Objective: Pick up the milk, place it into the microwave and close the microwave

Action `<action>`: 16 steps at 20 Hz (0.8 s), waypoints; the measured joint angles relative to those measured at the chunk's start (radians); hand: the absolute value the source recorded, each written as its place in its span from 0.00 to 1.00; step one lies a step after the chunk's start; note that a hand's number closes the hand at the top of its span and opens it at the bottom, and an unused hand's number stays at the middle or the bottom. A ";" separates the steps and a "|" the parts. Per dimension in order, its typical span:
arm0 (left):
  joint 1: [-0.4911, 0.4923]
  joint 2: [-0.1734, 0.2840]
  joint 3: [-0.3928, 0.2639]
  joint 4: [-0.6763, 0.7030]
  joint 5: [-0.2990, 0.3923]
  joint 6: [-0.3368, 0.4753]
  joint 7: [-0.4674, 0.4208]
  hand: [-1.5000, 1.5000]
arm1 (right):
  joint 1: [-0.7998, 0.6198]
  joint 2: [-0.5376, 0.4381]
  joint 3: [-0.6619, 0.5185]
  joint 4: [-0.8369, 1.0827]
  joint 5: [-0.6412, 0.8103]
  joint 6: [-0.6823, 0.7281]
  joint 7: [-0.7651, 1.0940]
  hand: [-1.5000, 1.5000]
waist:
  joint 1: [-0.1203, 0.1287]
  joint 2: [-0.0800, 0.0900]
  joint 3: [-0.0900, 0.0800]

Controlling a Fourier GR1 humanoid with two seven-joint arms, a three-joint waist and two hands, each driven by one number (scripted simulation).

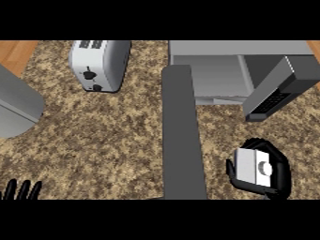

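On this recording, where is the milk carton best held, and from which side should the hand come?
Around its flat body, below the cap end. The milk carton lies in the right hand, fingers curled round it from the right with the white face and round cap showing. Its narrow box shape suits a wrap across the sides. The left hand rests at the lower edge.

No readable text anywhere in this one; the milk [252, 167] carton shows a plain white face with a round cap, no brand or lettering on it; the microwave [240, 70] has a dark control panel right of its opening with rows of pale buttons, but they're too small to make out any digits; the toaster [98, 64] shows only a knob and lever, no markings.
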 measured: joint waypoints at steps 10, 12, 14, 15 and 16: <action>0.007 0.000 0.018 0.026 0.007 -0.017 -0.015 0.00 | -0.064 0.007 0.117 -0.089 -0.019 -0.135 0.120 1.00 | 0.011 0.003 0.001; 0.021 0.011 0.038 0.026 0.026 -0.034 -0.021 0.00 | -0.103 0.008 0.139 -0.055 -0.002 -0.182 0.126 1.00 | 0.013 0.004 0.001; 0.027 0.012 0.044 0.013 0.032 -0.035 -0.012 0.00 | -0.146 0.008 0.157 -0.034 -0.002 -0.221 0.154 1.00 | 0.014 0.004 0.001; 0.012 0.013 0.053 0.027 0.033 -0.036 -0.013 0.00 | -0.168 0.008 0.170 -0.027 0.006 -0.243 0.174 1.00 | 0.014 0.004 0.001; 0.008 0.016 0.059 0.027 0.039 -0.037 -0.006 0.00 | -0.203 0.008 0.167 0.005 0.006 -0.257 0.178 1.00 | 0.015 0.004 0.001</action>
